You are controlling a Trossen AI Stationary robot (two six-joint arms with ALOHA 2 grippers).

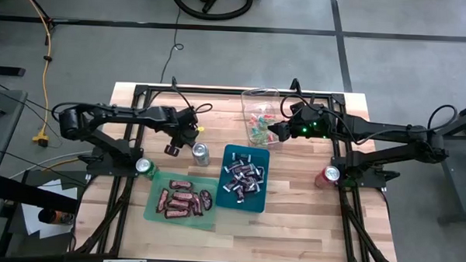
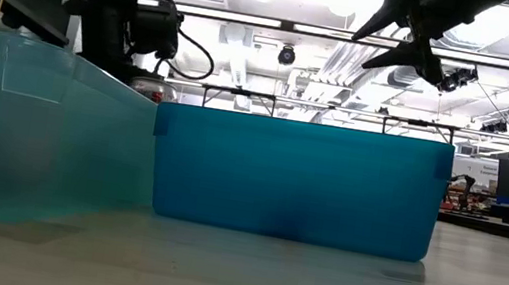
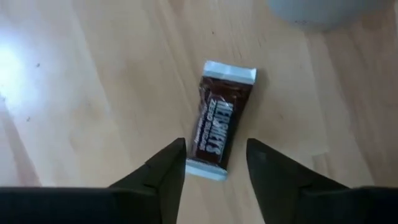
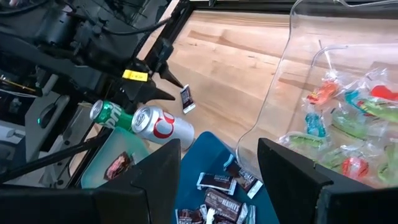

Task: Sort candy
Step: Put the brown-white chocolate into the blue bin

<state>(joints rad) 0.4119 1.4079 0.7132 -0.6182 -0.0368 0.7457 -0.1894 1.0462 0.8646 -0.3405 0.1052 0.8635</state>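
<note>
Brown chocolate bar (image 3: pixel 221 126) lies on the bare wood table (image 3: pixel 81 93), free between the parted fingers of the left gripper (image 3: pixel 216 163). Better lower squarely, then close across the wrapper's middle.

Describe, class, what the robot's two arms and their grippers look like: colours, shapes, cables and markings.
Both arms are matte black, built of jointed tubular segments with black cables looping along them. The left gripper ends in two dark tapered fingers and carries a small yellow label. The right gripper has matching broad dark fingers, with green indicator lights glowing on its wrist.
</note>
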